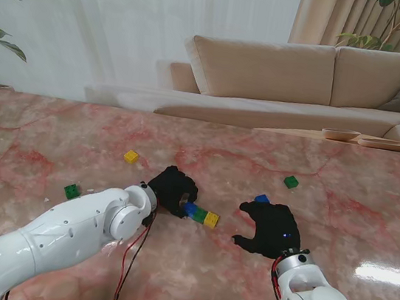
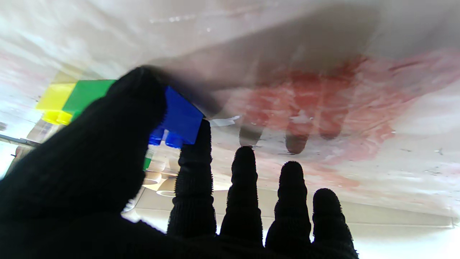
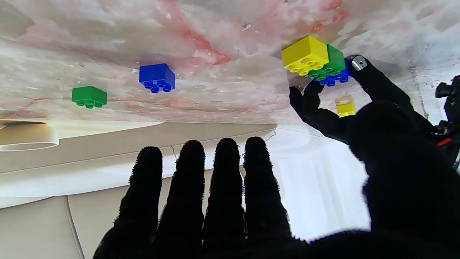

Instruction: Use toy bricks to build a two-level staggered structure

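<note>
Row [image 1: 201,214] of blue, green and yellow bricks lies on the counter [image 1: 53,137], my left robot hand [image 1: 173,189] pinching its blue end. Right robot hand [image 1: 272,229] hovers open, empty, near blue brick [image 1: 262,199]. I should hold the row firm and seat that brick across a seam.

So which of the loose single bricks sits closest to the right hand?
The loose blue brick, just beyond the right hand. The two green singles and the yellow single lie farther off.
</note>
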`<state>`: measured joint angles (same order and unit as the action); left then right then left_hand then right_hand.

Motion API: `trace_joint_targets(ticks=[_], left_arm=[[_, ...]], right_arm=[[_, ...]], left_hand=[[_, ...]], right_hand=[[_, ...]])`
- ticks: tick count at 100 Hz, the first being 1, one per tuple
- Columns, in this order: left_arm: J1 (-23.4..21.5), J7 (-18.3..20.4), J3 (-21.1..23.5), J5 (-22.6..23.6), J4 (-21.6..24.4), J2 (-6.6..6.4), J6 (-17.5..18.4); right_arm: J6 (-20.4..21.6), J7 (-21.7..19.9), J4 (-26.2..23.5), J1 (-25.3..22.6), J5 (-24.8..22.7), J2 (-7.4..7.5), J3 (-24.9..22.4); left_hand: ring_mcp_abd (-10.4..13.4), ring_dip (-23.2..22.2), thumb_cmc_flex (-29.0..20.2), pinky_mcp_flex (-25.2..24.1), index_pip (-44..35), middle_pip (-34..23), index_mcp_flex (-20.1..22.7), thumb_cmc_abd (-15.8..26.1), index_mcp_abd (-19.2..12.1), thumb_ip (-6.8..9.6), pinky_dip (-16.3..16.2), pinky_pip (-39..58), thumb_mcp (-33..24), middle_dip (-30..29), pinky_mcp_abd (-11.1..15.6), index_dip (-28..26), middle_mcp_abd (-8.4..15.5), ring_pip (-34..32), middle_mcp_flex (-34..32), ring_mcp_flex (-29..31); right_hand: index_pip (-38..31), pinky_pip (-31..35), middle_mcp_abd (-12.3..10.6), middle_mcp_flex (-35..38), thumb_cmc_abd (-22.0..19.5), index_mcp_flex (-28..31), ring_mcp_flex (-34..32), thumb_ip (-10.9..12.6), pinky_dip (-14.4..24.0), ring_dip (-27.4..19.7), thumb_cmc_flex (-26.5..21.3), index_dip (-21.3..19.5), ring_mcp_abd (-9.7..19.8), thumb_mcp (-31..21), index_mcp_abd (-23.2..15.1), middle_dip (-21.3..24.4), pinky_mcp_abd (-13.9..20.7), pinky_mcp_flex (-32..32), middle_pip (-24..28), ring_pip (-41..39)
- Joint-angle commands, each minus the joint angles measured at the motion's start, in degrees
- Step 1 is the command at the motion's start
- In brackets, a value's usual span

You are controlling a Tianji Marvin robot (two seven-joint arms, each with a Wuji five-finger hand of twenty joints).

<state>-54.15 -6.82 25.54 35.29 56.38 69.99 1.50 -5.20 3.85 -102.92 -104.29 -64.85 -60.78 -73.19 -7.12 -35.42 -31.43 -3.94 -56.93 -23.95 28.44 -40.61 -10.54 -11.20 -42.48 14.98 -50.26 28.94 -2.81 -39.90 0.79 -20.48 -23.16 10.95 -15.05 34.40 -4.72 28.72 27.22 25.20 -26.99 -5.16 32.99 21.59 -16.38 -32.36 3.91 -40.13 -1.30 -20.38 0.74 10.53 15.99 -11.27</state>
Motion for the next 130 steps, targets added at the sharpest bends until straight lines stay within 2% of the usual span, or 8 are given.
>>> trace_joint_targets(ticks=[1,29,80,93,102,107,119,130], left_arm=[[-0.8,0.9,-0.6,0.2,-1.0,-0.15,0.2],[-0.9,2.1,-0.5,0.4,-0.4,-0.80,1.0],[-1.5,2.9,-0.1,0.9,0.4,-1.47,1.4],[-1.6,3.0,0.0,0.9,0.5,-1.55,1.4],[-1.7,3.0,0.3,0.7,0.5,-1.57,1.7],[-1.8,3.1,0.5,0.5,0.5,-1.61,2.3],[-2.5,3.4,1.8,-0.3,1.0,-1.83,3.3],[-3.7,3.6,3.9,-0.3,2.7,-2.42,3.7]], right_arm=[[-0.2,-0.8,0.1,-0.4,0.1,-0.05,0.0],[-0.2,-0.8,0.1,-0.3,0.2,-0.06,0.1],[-0.2,-0.8,0.2,0.0,0.2,-0.05,0.3],[-0.3,-0.9,0.1,0.0,0.2,-0.04,0.4],[-0.3,-0.9,0.1,0.0,0.2,-0.04,0.5],[-0.3,-0.8,0.1,0.0,0.1,-0.04,0.5],[-0.3,-0.7,0.1,0.0,0.0,-0.05,0.4],[-0.4,-0.7,0.1,0.0,0.0,-0.06,0.4]], left_hand=[[0.4,-0.2,1.4,-1.0,2.7,-0.5,1.2,0.1,1.2,2.37,-1.1,-2.3,-2.5,0.1,0.5,0.6,-0.9,1.1,-0.5,-1.7],[0.3,0.0,2.2,-0.9,3.5,0.6,-0.2,-2.3,1.9,2.04,-0.7,-3.3,-2.2,-0.2,0.4,-0.2,-0.7,1.8,1.0,-2.1],[0.5,0.1,2.4,-0.7,3.1,1.1,0.1,-1.7,1.8,1.99,0.2,-4.1,-2.3,-0.2,0.4,-1.7,-0.7,2.3,1.2,-2.3],[0.5,0.1,3.0,-0.6,4.7,1.3,-1.4,-1.6,2.7,1.94,0.5,-4.3,-1.8,-0.3,0.5,-1.3,-0.6,2.5,1.9,-2.6],[0.7,0.5,4.6,-0.4,12.2,2.5,-5.5,-2.1,5.8,1.70,1.8,-4.9,-0.8,-1.4,0.6,3.8,-0.4,3.2,4.0,-3.5],[0.8,1.0,5.6,-0.2,17.7,3.1,-6.9,-2.7,7.6,1.47,3.6,-5.7,-0.1,-2.4,0.8,9.3,-0.3,3.8,5.0,-4.1],[1.0,2.1,7.5,0.4,27.9,4.4,-8.7,-3.7,11.4,1.10,8.4,-7.5,1.0,-4.1,1.2,19.8,-0.3,5.3,7.3,-5.2],[1.3,2.9,8.6,0.7,34.9,5.5,-9.1,-3.7,12.8,0.96,11.6,-8.6,2.2,-5.4,1.6,24.5,-0.3,6.4,8.6,-5.9]], right_hand=[[0.1,-0.3,0.6,0.3,-0.2,0.3,1.3,1.0,1.1,-0.3,0.1,0.5,-0.3,-0.6,-0.4,0.1,-1.0,-0.2,-0.9,0.4],[0.1,-0.3,0.6,0.3,-0.2,0.3,1.3,1.0,1.1,-0.3,0.1,0.5,-0.2,-0.5,-0.4,0.1,-0.9,-0.2,-0.9,0.4],[0.1,-0.3,0.6,0.3,-0.3,0.3,1.3,1.1,1.1,-0.3,0.1,0.6,-0.3,-0.5,-0.5,0.2,-0.9,-0.2,-0.9,0.3],[0.1,-0.3,0.6,0.2,-0.3,0.2,1.3,1.1,1.1,-0.3,0.2,0.6,-0.2,-0.5,-0.4,0.2,-1.0,-0.2,-0.9,0.4],[0.1,-0.3,0.6,0.3,-0.3,0.2,1.4,1.0,1.1,-0.3,0.2,0.6,-0.3,-0.5,-0.4,0.2,-0.9,-0.2,-0.9,0.4],[0.1,-0.3,0.5,0.3,-0.2,0.2,1.4,1.0,1.1,-0.3,0.2,0.6,-0.2,-0.5,-0.4,0.2,-0.9,-0.3,-0.9,0.4],[0.2,-0.3,0.6,0.2,-0.1,0.2,1.4,1.0,1.1,-0.3,0.1,0.6,-0.3,-0.4,-0.3,0.2,-1.0,-0.2,-0.9,0.4],[0.2,-0.3,0.6,0.1,-0.1,0.1,1.4,1.0,1.1,-0.3,0.2,0.6,-0.3,-0.3,-0.3,0.2,-1.0,-0.3,-1.0,0.4]])
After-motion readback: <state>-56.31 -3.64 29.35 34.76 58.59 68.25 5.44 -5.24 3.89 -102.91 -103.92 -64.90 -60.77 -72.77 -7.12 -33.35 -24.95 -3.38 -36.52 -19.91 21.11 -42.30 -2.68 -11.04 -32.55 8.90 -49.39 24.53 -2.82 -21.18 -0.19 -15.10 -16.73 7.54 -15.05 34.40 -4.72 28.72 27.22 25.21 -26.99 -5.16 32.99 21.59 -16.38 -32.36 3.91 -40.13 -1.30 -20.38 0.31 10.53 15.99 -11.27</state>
